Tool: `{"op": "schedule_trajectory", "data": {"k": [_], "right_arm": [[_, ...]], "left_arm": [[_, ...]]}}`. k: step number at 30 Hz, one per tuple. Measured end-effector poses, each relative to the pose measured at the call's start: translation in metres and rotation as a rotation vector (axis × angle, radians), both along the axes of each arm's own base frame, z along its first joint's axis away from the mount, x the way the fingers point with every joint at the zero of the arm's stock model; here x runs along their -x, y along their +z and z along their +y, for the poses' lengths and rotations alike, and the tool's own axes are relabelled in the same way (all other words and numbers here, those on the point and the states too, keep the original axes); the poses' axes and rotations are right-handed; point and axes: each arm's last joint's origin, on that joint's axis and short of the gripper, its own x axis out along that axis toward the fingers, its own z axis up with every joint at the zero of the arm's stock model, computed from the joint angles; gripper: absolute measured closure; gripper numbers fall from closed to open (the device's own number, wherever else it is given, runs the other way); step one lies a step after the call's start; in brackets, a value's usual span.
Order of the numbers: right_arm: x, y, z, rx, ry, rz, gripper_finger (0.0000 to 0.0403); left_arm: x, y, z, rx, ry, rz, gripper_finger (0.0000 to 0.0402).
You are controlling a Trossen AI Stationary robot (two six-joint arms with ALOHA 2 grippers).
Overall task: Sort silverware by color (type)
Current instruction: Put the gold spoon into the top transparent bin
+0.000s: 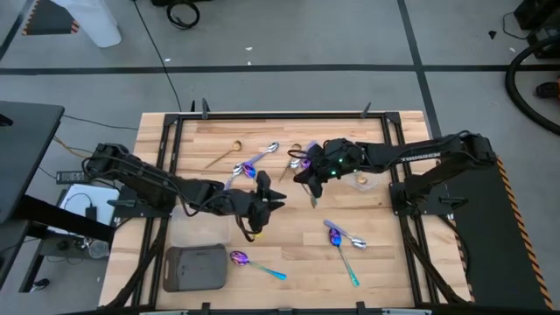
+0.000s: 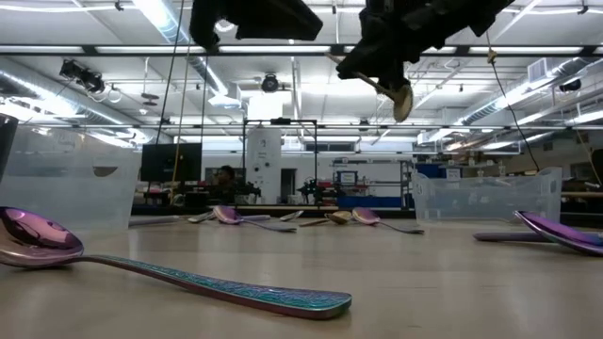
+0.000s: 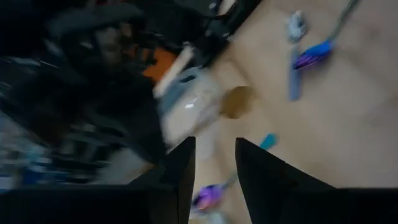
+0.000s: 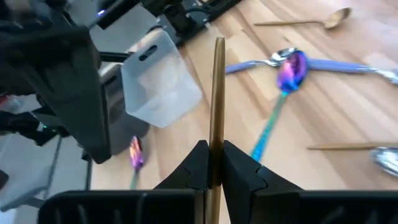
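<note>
My right gripper [image 4: 211,165] is over the middle of the table [image 1: 306,178] and is shut on a gold spoon [image 4: 217,93]. My left gripper [image 3: 214,165] hovers just to its left [image 1: 273,199], open, with nothing between the fingers. Other silverware lies flat on the table. At the far side are a gold spoon [image 1: 223,157], a silver spoon [image 1: 268,150], a purple spoon [image 1: 248,167] and a gold piece [image 1: 290,164]. Nearer are purple-and-teal spoons [image 1: 255,263] [image 1: 343,251] and a silver one [image 1: 353,239]. My right gripper pinches the gold spoon's handle [image 4: 216,146] between its two fingers, partway along its length. The handle runs on past the fingers on both sides. The spoon is lifted clear of the table and tilted, its bowl [image 2: 402,101] the lower end.
A dark grey tray [image 1: 194,268] sits at the near left. A clear plastic tray [image 1: 199,229] stands beside the left gripper and another [image 1: 363,180] lies under the right arm. A purple spoon [image 2: 170,273] lies close to the low camera. Bare wood shows between the two spoon groups.
</note>
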Motion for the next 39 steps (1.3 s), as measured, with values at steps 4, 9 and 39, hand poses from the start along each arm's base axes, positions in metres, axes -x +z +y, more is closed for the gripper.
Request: {"op": "schedule_trajectory", "data": {"k": [4,9,39], "right_arm": [[0.016,0.004,-0.006,0.027,-0.025,0.073,0.0366],[0.038,0.002,-0.014,0.085,-0.101,0.221,0.0365],[0.09,-0.013,-0.062,0.292,-0.42,0.68,0.0365]], "left_arm": [[0.002,-0.003,0.006,0.148,-0.044,0.05,0.0281],[0.003,-0.004,0.016,0.3,-0.096,0.097,0.0281],[0.074,0.009,0.062,0.522,-0.116,0.055,0.0281]]}}
